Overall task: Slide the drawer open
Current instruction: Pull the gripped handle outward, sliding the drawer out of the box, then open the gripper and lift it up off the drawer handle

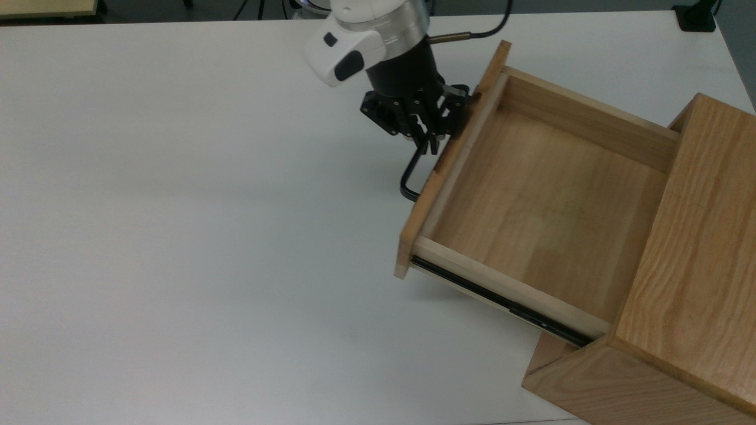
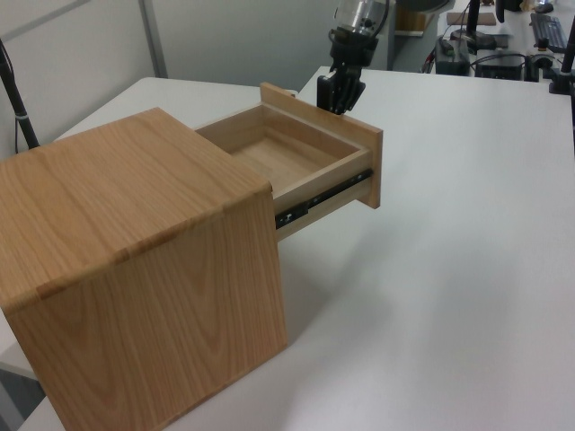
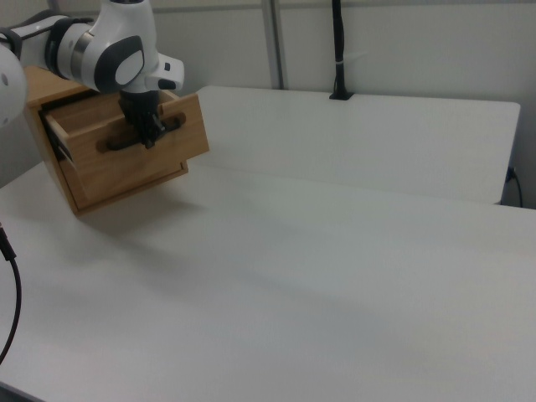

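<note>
In the top view, the bare white table (image 1: 177,236) is taking up the left. Right of centre, the black handle (image 1: 409,180) is being pinched by the gripper (image 1: 430,144), fingers pressed together on the bar against the front panel. The drawer (image 1: 549,195) is being held pulled well out of the cabinet (image 1: 691,283) at the top view's right; tray exposed, black side rail (image 1: 502,304) extended along its near edge.
</note>
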Tool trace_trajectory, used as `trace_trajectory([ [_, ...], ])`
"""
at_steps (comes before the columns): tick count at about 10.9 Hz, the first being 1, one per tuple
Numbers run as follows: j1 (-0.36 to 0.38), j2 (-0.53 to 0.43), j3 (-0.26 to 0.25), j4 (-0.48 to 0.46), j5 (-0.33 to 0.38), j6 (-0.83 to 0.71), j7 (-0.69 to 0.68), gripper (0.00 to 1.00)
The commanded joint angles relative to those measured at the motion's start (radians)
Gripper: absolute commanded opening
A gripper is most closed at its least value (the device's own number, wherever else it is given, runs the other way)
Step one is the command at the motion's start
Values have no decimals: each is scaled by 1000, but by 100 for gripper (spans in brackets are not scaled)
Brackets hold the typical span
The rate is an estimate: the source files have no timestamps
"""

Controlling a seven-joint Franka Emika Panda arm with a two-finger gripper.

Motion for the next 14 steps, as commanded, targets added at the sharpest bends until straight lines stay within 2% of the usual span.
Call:
trace_trajectory([
  [1,-37,-64,-1,-30,2,-81,-103,0],
  [8,-106,-79,-6,-30,-10,-149,-131,0],
  [9,-120,-79,-6,-30,-10,-166,-132,14],
  [10,-125,-79,-6,-30,-10,-172,-131,71],
  [11,-117,-81,-2,-30,-11,-173,-120,100],
  [14,-122,-119,-1,-24,-16,-211,-118,100],
])
